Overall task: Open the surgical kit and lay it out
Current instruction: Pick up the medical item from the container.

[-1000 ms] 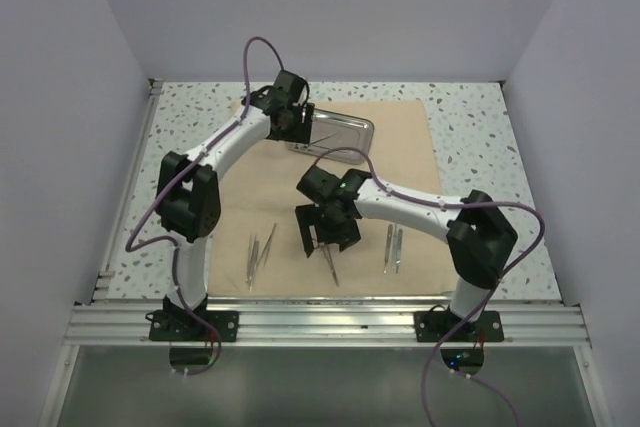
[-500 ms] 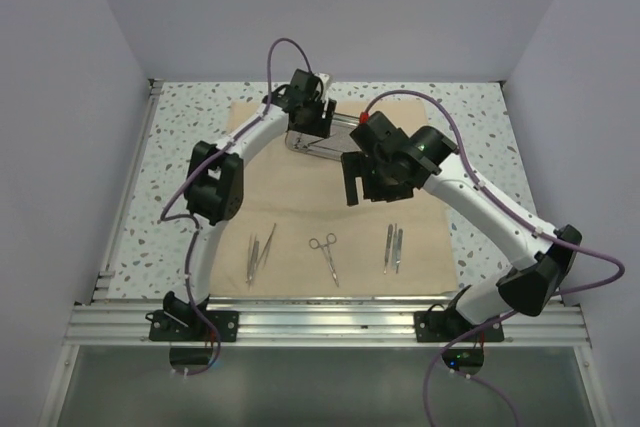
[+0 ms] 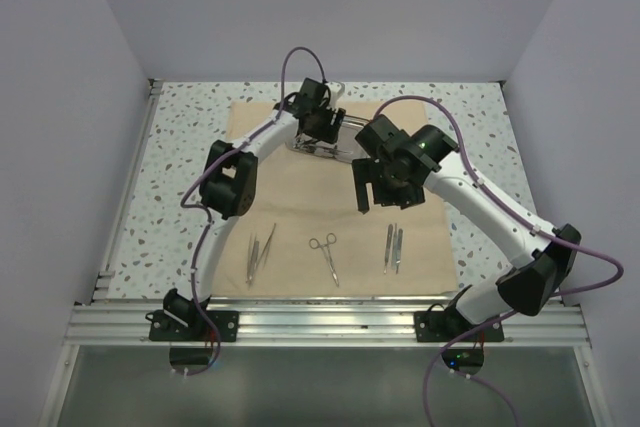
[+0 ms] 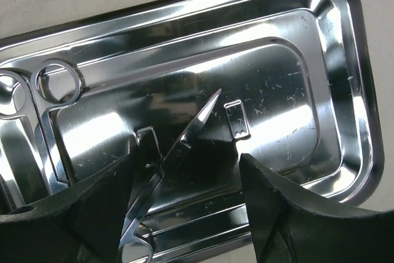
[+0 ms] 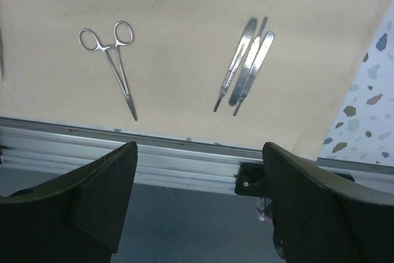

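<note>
Steel tray (image 4: 320, 90) under my left gripper (image 4: 188, 159), jaws spread, scissors (image 4: 200, 118) between them. Right gripper (image 5: 200, 149) spread empty above the cloth (image 5: 184, 4).

Looking down from high behind over the whole cloth wrap (image 3: 295, 212), pressing tight onto the steel tray (image 4: 345, 60) from the left wrist, viewing from farther off on the right wrist toward the aluminium rail (image 5: 184, 152), sharing forceps (image 5: 117, 66) with overhead.

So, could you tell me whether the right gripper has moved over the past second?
Yes. The right gripper has left the forceps, moving rightward and toward the far edge of the cloth.
</note>
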{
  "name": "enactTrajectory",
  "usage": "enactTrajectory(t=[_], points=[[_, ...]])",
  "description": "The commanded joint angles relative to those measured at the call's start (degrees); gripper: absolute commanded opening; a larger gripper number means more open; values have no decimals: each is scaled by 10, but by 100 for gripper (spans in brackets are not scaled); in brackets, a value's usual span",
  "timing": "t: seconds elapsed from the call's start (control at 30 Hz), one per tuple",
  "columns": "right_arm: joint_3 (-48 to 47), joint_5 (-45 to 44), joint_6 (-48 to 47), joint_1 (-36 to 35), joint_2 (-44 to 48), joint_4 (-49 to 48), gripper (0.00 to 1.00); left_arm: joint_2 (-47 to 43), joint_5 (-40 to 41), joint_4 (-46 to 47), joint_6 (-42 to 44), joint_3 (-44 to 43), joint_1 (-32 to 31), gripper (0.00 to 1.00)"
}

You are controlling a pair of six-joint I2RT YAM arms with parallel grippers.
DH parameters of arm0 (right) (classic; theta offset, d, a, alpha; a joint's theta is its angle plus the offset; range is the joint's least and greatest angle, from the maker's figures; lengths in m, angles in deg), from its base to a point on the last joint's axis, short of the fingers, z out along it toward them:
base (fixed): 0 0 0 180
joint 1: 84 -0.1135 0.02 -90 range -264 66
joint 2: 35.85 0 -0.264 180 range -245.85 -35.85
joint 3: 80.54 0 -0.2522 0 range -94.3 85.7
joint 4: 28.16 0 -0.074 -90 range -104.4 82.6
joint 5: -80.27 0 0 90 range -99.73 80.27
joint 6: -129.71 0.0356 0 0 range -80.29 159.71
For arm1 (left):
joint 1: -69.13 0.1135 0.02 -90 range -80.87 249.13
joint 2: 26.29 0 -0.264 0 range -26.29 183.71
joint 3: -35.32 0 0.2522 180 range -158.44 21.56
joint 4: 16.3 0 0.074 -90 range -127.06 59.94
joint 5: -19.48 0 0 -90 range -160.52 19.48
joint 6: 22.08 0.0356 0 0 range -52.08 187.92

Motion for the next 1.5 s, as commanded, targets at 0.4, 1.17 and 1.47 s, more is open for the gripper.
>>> enactTrajectory(t=[0.4, 1.17, 1.47], points=[[-46, -2, 16, 5, -47, 21, 86, -30, 62, 20, 38, 80, 20, 49], [-54, 4, -7, 13, -62, 15, 86, -25, 69, -3, 36, 107, 18, 0], [-83, -6, -29, 21, -75, 6, 86, -71, 60, -57, -21, 11, 18, 0]])
